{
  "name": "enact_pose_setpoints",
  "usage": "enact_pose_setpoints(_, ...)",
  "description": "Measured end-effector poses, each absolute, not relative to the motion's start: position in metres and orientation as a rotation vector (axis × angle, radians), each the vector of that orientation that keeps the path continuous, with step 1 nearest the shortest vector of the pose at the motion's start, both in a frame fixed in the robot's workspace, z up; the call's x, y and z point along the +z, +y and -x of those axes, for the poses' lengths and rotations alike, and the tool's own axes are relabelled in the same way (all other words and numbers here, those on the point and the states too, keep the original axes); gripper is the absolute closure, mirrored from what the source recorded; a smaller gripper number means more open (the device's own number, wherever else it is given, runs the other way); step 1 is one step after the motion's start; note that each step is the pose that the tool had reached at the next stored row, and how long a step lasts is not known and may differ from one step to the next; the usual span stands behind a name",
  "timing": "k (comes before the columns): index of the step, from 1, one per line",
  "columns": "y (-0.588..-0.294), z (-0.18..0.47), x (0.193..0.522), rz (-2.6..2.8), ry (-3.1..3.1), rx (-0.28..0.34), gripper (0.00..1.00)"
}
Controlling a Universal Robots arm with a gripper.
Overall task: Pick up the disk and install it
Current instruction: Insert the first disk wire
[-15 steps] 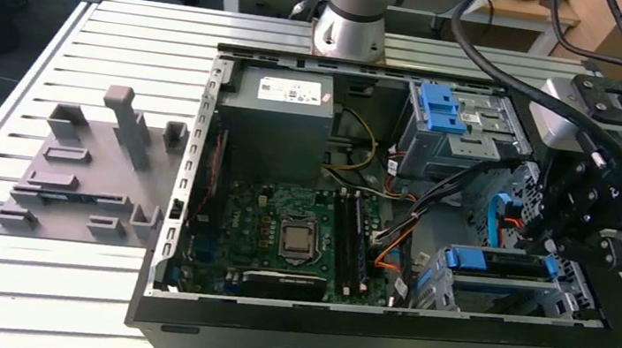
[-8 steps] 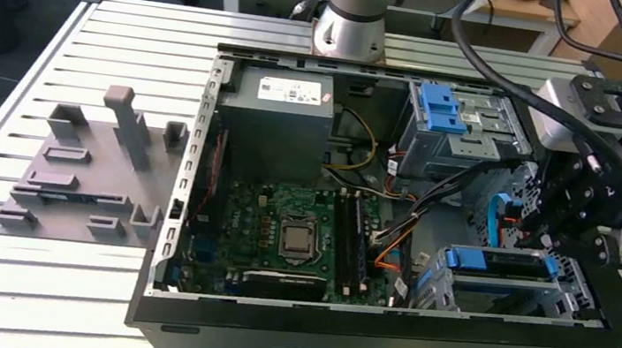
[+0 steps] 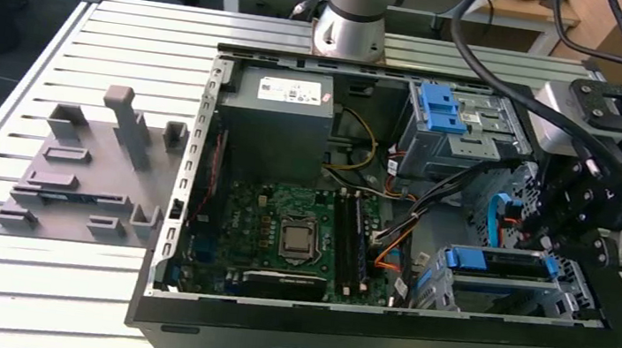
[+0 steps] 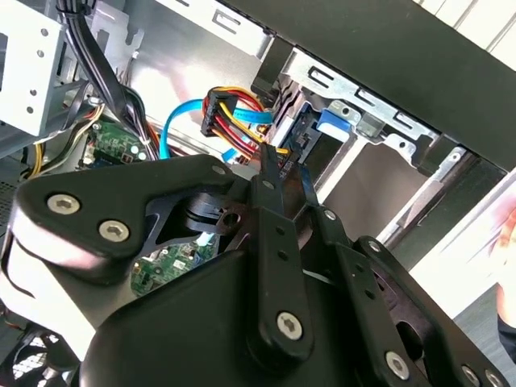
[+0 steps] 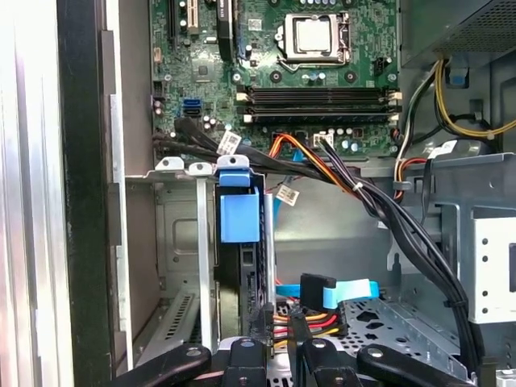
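No legible text, white sticker (image 3: 292, 93) print unreadable

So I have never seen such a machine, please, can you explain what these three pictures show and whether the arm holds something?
The exterior view looks down on an open computer case lying on a slatted metal table. The robot arm rises behind it, and its black gripper hangs inside the case on the exterior view's right.

The two wrist views come from cameras riding on the arm. The first wrist view looks past the gripper at the green motherboard and at the disk, which stands with its blue carrier tab in a metal drive cage. The narrow fingers sit close together near the disk's lower edge and the cable connectors; whether they grip anything I cannot tell. A grey plastic fixture lies on the table.
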State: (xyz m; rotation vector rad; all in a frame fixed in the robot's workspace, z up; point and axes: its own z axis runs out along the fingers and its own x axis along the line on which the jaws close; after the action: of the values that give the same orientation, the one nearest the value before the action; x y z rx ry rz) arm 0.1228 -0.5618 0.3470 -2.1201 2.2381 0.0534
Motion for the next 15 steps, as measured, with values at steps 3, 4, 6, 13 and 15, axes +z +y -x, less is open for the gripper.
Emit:
enact_pose_setpoints(3, -0.5641, -0.1228, 0.347, 2.125, 2.233, 0.053, 0.75)
enact_pose_setpoints(4, -0.5643, -0.1228, 0.3471, 2.127, 2.231, 0.053, 0.75)
enact_pose_setpoints(6, -0.5645, -0.1228, 0.3471, 2.129, 2.229, 0.054, 0.75)
enact_pose_setpoints(13, -0.5647, -0.1229, 0.3439, 2.12, 2.205, 0.084, 0.75)
enact_pose_setpoints(15, -0.5648, -0.1228, 0.3432, 2.12, 2.199, 0.088, 0.75)
